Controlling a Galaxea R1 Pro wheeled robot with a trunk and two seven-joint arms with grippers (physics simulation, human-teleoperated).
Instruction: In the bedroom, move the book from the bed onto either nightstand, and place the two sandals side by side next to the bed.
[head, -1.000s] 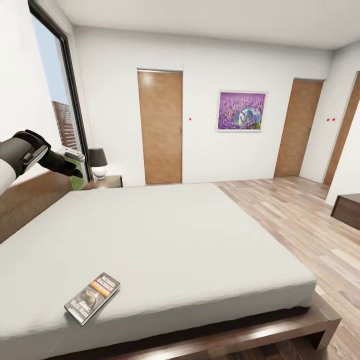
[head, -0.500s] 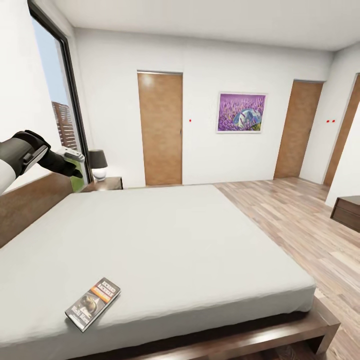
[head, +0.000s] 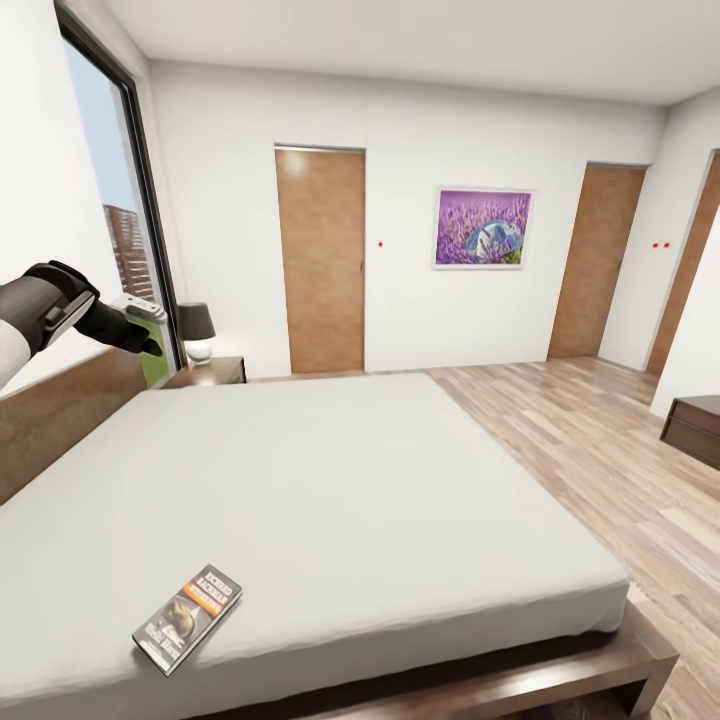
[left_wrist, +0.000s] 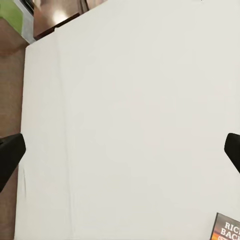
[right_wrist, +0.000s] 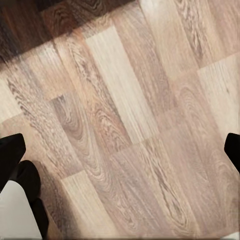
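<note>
The book lies flat on the off-white bed near its front left corner; one corner of the book also shows in the left wrist view. My left gripper is raised over the wooden headboard, far from the book. In its wrist view the left gripper is open above the bare mattress. The nightstand stands at the far side of the bed's head. My right gripper is open over wood floor. The sandals are out of view.
A black-shaded lamp stands on the nightstand beside a tall window. Two wooden doors and a purple picture are on the far wall. Wood floor stretches right of the bed, with a dark cabinet at the right edge.
The whole head view has shifted slightly, so the bed and book sit a little lower in the picture. The book lies in the same spot on the mattress and the left arm holds its pose.
</note>
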